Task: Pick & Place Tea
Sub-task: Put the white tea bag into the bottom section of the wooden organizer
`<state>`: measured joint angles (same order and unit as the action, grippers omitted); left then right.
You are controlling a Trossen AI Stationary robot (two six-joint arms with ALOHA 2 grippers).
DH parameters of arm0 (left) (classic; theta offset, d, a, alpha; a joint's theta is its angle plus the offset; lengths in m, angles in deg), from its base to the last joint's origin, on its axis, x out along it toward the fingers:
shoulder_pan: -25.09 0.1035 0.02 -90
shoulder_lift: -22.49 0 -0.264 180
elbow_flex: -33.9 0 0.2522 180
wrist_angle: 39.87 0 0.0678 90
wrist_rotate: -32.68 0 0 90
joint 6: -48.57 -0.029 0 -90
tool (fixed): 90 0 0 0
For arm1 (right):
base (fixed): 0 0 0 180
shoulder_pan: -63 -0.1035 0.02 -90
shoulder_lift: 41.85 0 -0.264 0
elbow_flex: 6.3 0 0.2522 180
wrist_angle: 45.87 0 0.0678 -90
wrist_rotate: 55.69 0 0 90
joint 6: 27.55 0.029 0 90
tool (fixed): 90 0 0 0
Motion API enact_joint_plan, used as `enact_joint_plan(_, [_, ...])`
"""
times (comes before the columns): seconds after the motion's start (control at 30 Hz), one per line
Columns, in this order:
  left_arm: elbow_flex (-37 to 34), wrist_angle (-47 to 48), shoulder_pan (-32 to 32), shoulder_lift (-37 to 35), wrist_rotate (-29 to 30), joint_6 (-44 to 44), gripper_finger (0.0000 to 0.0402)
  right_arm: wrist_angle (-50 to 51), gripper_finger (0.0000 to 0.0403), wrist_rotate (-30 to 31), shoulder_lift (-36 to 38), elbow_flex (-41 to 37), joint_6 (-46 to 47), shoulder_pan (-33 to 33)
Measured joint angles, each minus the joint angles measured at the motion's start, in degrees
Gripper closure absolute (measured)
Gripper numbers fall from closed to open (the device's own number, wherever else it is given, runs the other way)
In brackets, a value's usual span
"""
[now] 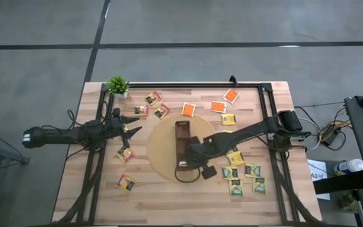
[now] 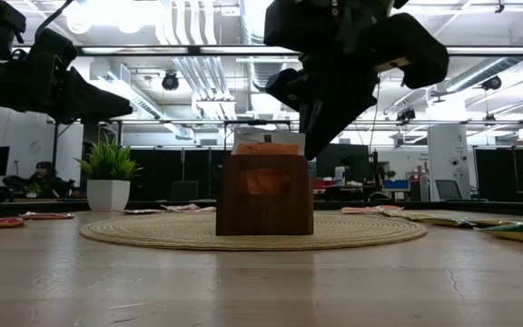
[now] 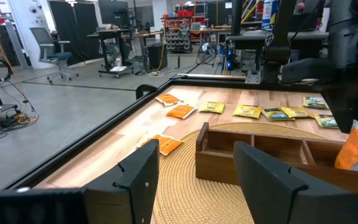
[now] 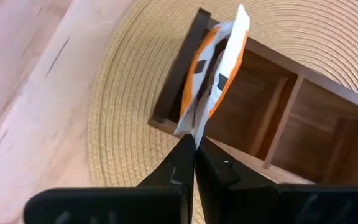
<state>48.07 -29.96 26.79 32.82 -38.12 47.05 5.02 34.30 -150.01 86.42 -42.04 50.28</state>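
A long brown wooden box [image 1: 183, 142] with several compartments lies on a round woven mat [image 1: 162, 154]. My right gripper [image 4: 196, 148] hangs over the box's near end [image 1: 184, 165], shut on an orange sachet [image 4: 213, 68]. More sachets lie flat on the table: orange ones [image 1: 218, 106] by the far edge, green-and-yellow ones [image 1: 252, 169] to the right, others [image 1: 126, 154] to the left. My left gripper [image 3: 197, 180] is open and holds nothing. It hovers left of the mat [image 1: 130, 129] and points at the box [image 3: 260, 152]. My right gripper pinches the orange sachet by one edge [image 4: 196, 135] between its two fingertips. It comes from above, slanting down. The sachet hangs on edge below the fingers [image 3: 356, 149], with its free end over the box's end compartment [image 4: 185, 106]. Whether that end touches the box, I cannot tell.
A small potted plant [image 1: 117, 85] stands at the table's far left corner. A black frame rail [image 1: 188, 84] runs along the far edge and down both sides. Bare wood lies near the front edge [image 1: 181, 205]. Cables and gear sit off the table's right side.
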Motion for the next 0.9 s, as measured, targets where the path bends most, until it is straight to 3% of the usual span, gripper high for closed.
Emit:
enact_joint_plan(0.5, [0.0, 0.0, 0.0, 0.0, 0.0, 0.0, 0.0199, 0.6, 0.0391, -0.2, 0.0, 0.0, -2.4, -0.8])
enact_joint_plan(0.9, [0.0, 0.0, 0.0, 0.0, 0.0, 0.0, 0.0199, 3.0, 0.0282, -0.4, 0.0, 0.3, -2.2, -0.8])
